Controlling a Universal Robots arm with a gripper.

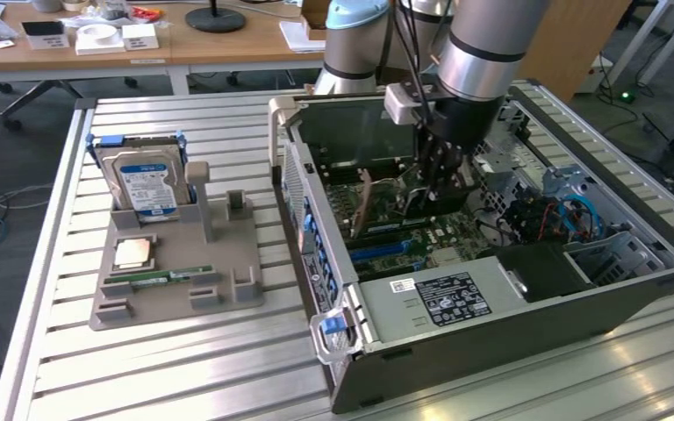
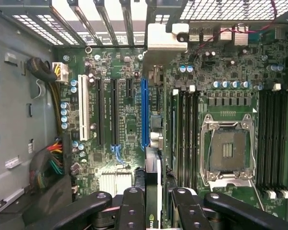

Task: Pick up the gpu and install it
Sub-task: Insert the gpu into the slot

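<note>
The gpu (image 2: pixel 153 184) shows edge-on as a thin green and dark card between my black fingers (image 2: pixel 133 211). My gripper (image 2: pixel 156 203) is shut on it. The card hangs over the motherboard, roughly in line with the long blue slot (image 2: pixel 144 112). A silver block (image 2: pixel 165 36) sits at the far end by the case's rear slot openings; whether it is the card's bracket I cannot tell. In the exterior view the gripper (image 1: pixel 437 189) reaches down into the open computer case (image 1: pixel 548 303), and the arm hides only part of the card there.
On the exterior view's left stands a grey fixture (image 1: pixel 238 298) with a blue-labelled hard drive (image 1: pixel 146 184), a RAM stick (image 1: pixel 168 277) and a chip (image 1: pixel 134 253). Around the slot are black and white slots, RAM slots (image 2: pixel 186 134), the CPU socket (image 2: pixel 229 151) and cable bundles (image 2: pixel 50 163).
</note>
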